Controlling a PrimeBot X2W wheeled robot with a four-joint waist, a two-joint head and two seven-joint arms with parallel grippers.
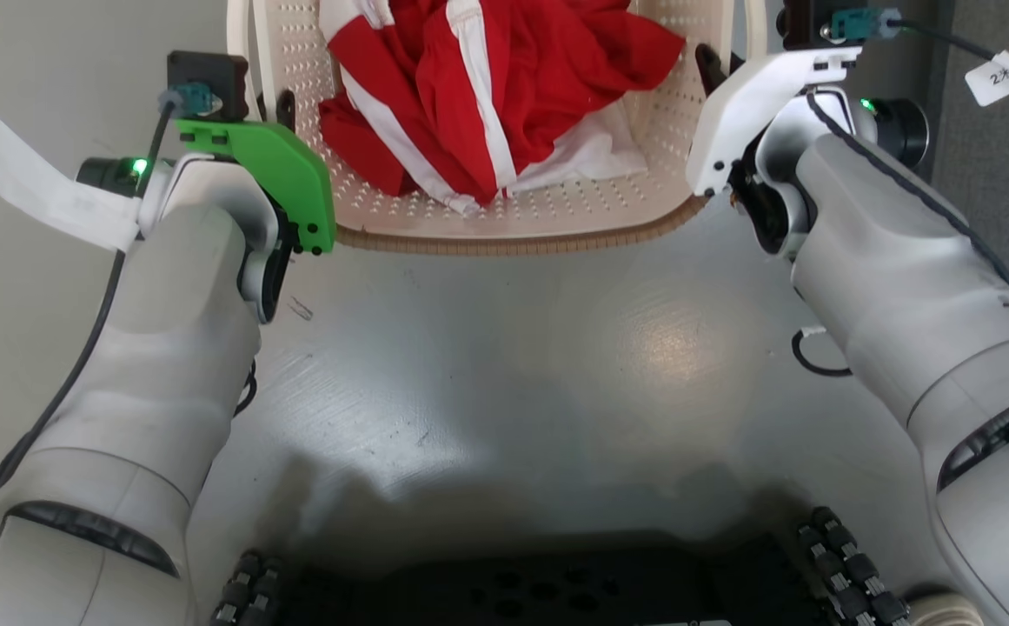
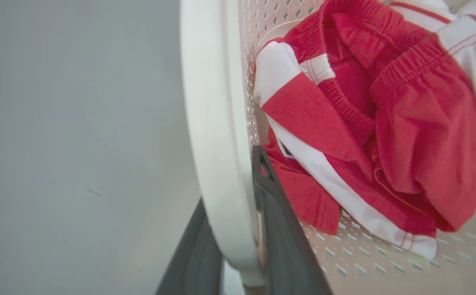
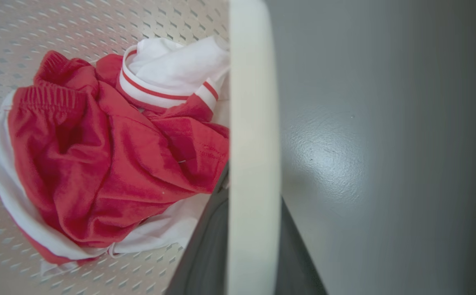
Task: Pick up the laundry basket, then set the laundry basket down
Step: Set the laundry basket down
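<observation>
The laundry basket (image 1: 504, 228) is cream-white and perforated, with a brown woven-look rim, at the top middle of the head view. Red and white clothes (image 1: 487, 96) lie in it. My left gripper (image 1: 269, 109) is at its left side. In the left wrist view the two dark fingers (image 2: 281, 229) straddle the white handle (image 2: 213, 123) and press on it. My right gripper (image 1: 728, 68) holds the right side the same way, its fingers (image 3: 203, 250) closed on either side of the white handle (image 3: 252, 123). Whether the basket touches the floor is unclear.
Grey glossy floor (image 1: 556, 365) stretches between my arms. My dark base with roller wheels (image 1: 852, 565) lies along the bottom edge. A dark grey upholstered surface (image 1: 1004, 165) stands at the far right, and paper tags hang from both wrist cables.
</observation>
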